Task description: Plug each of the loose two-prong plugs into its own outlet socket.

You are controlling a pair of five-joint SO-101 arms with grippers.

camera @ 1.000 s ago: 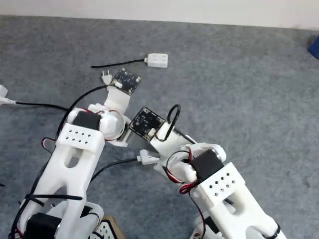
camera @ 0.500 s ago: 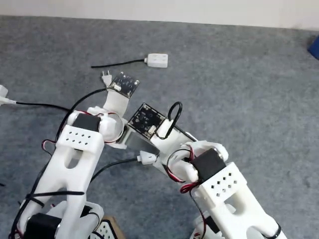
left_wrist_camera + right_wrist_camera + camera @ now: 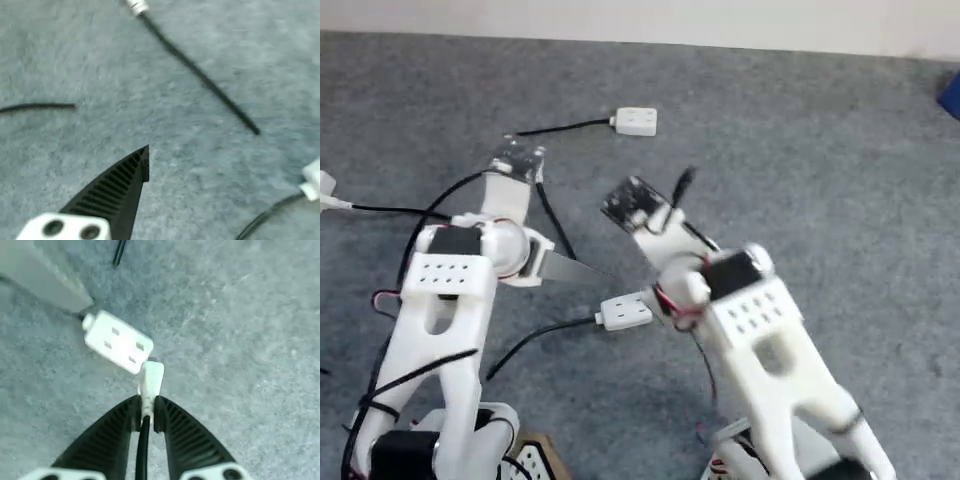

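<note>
The right hand (image 3: 147, 402) grips the small white two-prong plug (image 3: 151, 376) by its cord end. The white rectangular outlet block (image 3: 117, 341) lies straight ahead, plug tip at its edge, seemingly beside the slots (image 3: 140, 346).

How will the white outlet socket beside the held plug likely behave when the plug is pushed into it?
The outlet socket lies loose on carpet, small and likely light, so it may slide or twist. Its thin cord probably won't hold it.

Two arms working: left arm (image 3: 445, 290), right arm (image 3: 760, 330). Two outlet sockets: far socket (image 3: 638, 121), near socket (image 3: 625, 312). Two plugs: first plug (image 3: 136, 6), second plug (image 3: 150, 380).
</note>
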